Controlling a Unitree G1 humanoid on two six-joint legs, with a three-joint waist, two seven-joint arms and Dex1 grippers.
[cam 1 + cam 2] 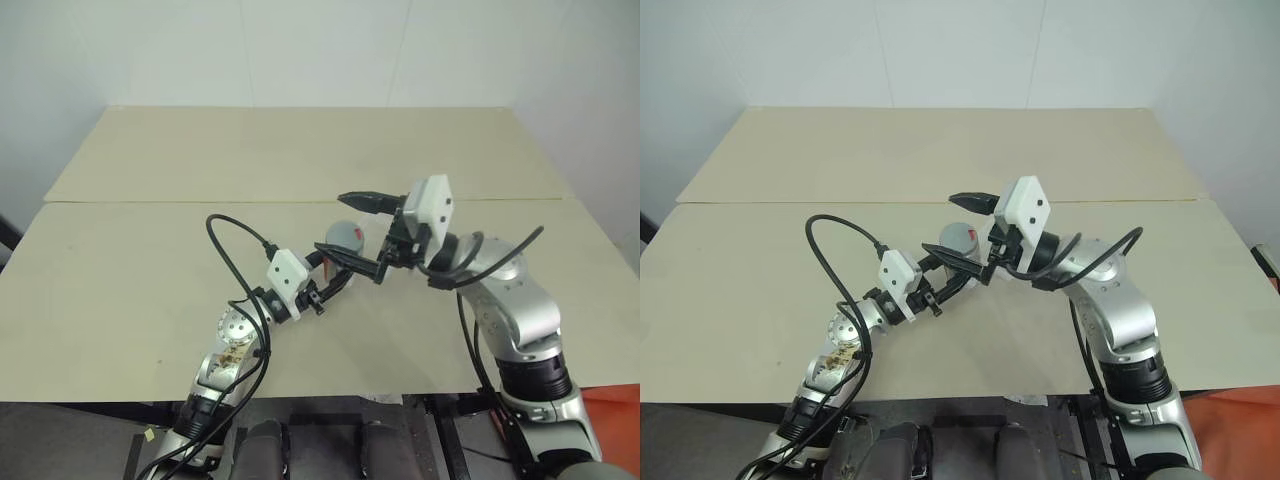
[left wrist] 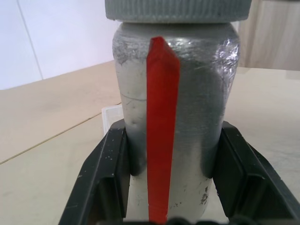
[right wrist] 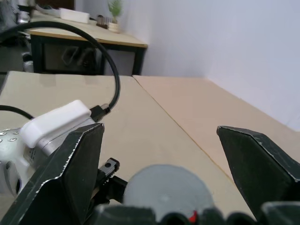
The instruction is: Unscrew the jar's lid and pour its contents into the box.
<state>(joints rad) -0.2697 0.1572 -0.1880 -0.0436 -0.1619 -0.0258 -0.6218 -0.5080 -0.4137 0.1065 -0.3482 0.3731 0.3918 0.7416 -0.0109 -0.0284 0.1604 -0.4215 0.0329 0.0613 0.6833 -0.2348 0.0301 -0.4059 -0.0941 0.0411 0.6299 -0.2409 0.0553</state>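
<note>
Grey jar (image 2: 174, 122) upright, red stripe, lid (image 2: 177, 10) on.

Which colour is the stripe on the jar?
Red, running vertically down the jar; clearest in the left wrist view.

The jar (image 2: 176, 117) looks wrapped in crinkled, faintly shiny silvery-grey film with a glossy red stripe; the lid (image 2: 176, 10) is matt grey, finely ribbed. The worktop (image 1: 150, 290) looks smooth, matt pale wood.

I can't read any text, brand, number or sign anywhere here. The jar (image 2: 173, 117) carries just a plain red vertical stripe (image 2: 161, 131) on its label, with no lettering I can make out.
</note>
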